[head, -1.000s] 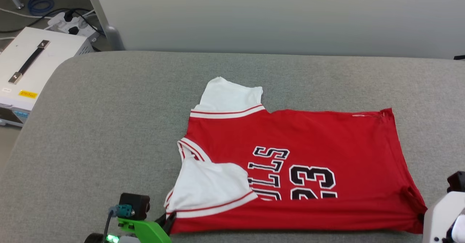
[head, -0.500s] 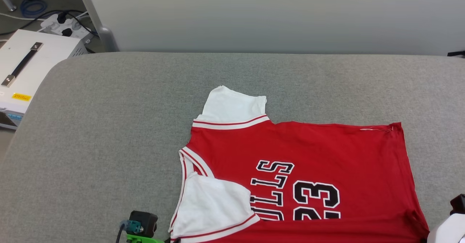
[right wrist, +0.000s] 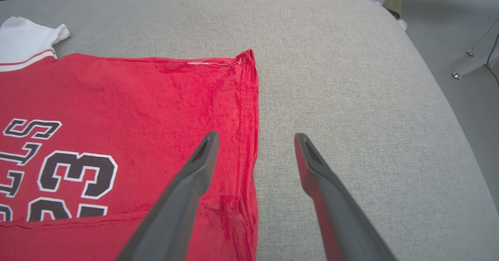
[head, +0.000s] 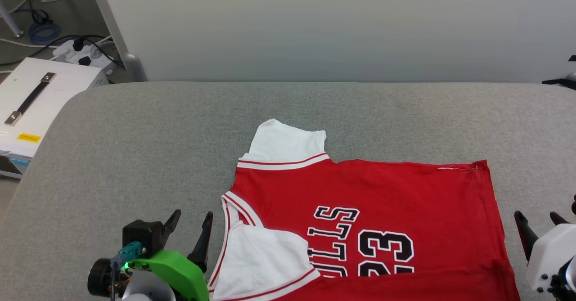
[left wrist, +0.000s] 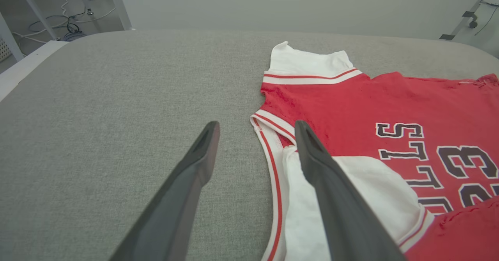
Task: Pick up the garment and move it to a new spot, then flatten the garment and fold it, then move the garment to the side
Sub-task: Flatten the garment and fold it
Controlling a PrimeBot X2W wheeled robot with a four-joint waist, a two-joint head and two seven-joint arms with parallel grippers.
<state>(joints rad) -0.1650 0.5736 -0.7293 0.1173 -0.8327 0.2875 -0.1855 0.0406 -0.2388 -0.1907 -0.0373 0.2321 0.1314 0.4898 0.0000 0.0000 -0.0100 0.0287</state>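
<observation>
The garment (head: 373, 193) is a red jersey with white sleeves, lying flat on the grey padded table (head: 135, 148) with its collar to the left. Its near sleeve is folded onto the chest, and the near edge is doubled over the black print. My left gripper (head: 191, 222) is open just left of the collar; in the left wrist view the left gripper (left wrist: 256, 127) straddles the garment's (left wrist: 351, 105) striped collar edge. My right gripper (head: 537, 220) is open beside the hem; in the right wrist view the right gripper (right wrist: 256, 137) straddles the garment's (right wrist: 136, 97) hem edge. Neither holds anything.
A white box with a black handle (head: 31, 107) stands off the table's left edge. Behind it on the floor are a power strip (head: 81, 53), cables and a metal leg (head: 130, 65). A pale wall (head: 337, 26) runs behind the table. Bare grey surface lies left of and beyond the garment.
Both grippers were shut on the garment's near corners and now stand open, clear of the cloth. The head camera has shifted; the garment lies about where it was.
</observation>
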